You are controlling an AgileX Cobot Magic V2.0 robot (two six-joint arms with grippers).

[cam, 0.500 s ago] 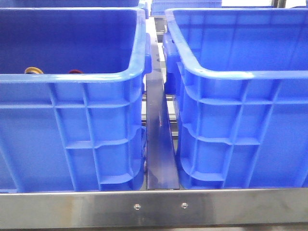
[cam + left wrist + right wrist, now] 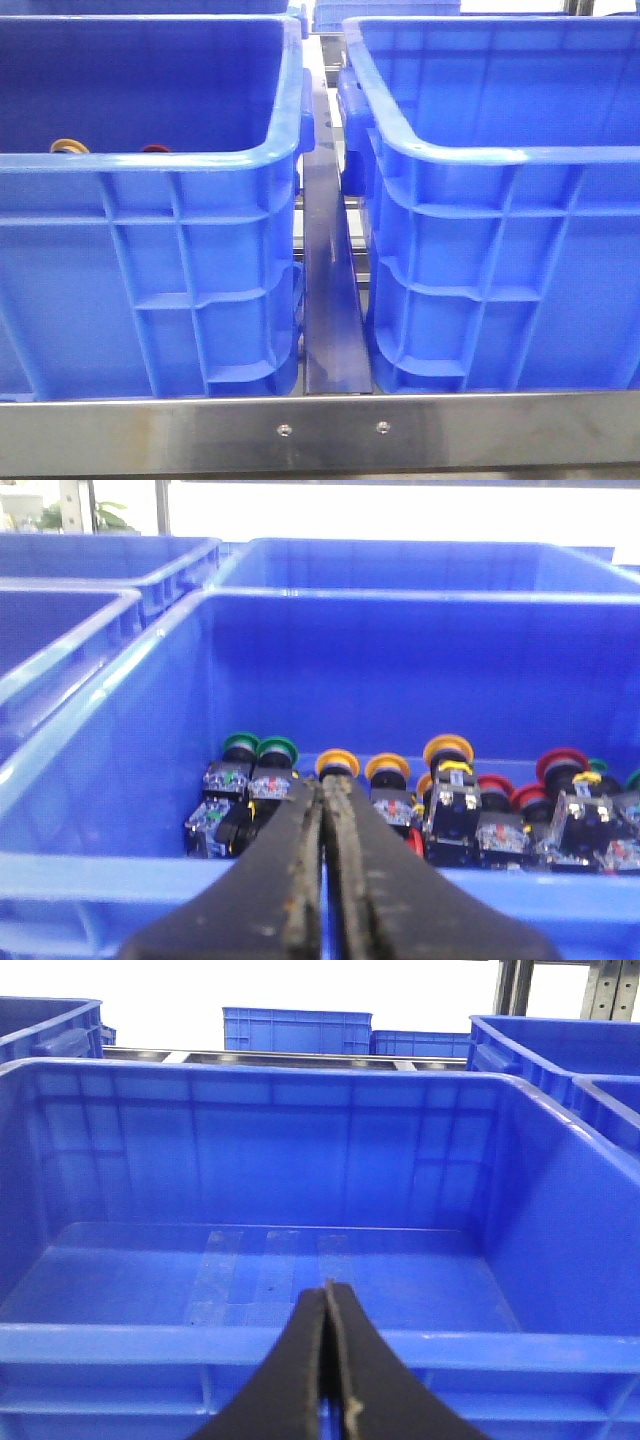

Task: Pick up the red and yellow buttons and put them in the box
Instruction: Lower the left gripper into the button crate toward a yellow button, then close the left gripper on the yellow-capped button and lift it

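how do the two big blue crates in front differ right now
The left blue plastic crate holds a row of push buttons with green, orange-yellow and red caps; the right blue plastic crate shows only a bare floor in the right wrist view. The left gripper faces the stocked crate, the right gripper the bare one. Both crates share colour, ribbed walls and rolled rims.

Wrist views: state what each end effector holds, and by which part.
Nothing is held. The left end effector and right end effector are both shut and empty, fingers pressed together.
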